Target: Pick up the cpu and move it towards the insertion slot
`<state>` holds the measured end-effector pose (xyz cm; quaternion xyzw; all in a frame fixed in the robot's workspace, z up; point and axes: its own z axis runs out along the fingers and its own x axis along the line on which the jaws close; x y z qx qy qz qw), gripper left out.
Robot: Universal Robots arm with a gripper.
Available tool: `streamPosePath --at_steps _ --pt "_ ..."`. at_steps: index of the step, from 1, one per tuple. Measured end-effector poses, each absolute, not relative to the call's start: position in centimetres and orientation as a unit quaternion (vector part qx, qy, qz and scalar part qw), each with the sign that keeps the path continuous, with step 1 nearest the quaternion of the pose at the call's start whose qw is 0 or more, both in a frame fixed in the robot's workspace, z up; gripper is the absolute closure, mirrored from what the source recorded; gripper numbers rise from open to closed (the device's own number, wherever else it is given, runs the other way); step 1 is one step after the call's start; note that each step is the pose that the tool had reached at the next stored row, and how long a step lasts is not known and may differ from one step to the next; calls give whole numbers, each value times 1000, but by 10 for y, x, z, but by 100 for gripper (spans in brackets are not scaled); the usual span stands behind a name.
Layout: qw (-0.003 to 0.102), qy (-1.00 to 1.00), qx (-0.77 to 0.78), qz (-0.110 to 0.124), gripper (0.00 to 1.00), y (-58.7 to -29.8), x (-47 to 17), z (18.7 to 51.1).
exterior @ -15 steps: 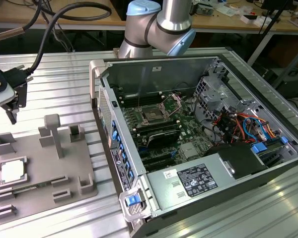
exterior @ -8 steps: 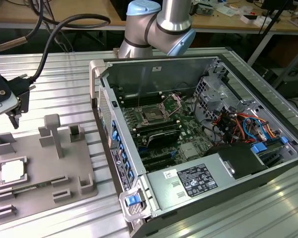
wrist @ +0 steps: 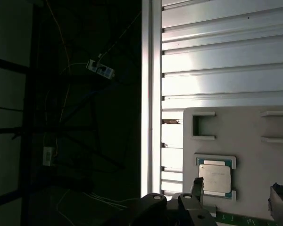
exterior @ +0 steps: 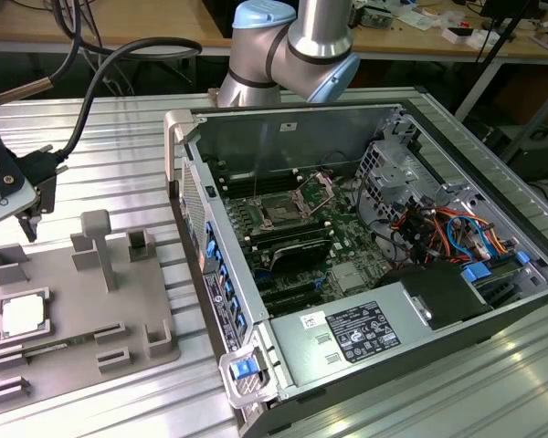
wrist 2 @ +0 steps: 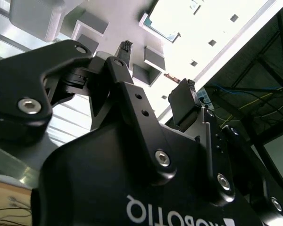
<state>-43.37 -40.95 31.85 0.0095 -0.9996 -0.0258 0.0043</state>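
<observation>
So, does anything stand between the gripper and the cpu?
Nothing visible does. In the exterior view the gripper hangs open above the grey tray. In the first wrist view the cpu lies uncovered in its recess, with no object over it.

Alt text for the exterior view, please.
The gripper hangs open above a grey tray where the cpu lies in a recess; to the exterior view's right, an open computer case shows the insertion slot.
</observation>
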Motion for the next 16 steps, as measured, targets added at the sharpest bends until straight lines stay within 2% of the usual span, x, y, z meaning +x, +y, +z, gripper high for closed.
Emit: streamPosePath --at_steps 2,4,16 --pt "4 -1000 10 -26 38 -410 -434 318" --pt "4 -1000 10 -26 26 -410 -434 317" --pt "5 -1000 11 -26 26 -419 -441 290"
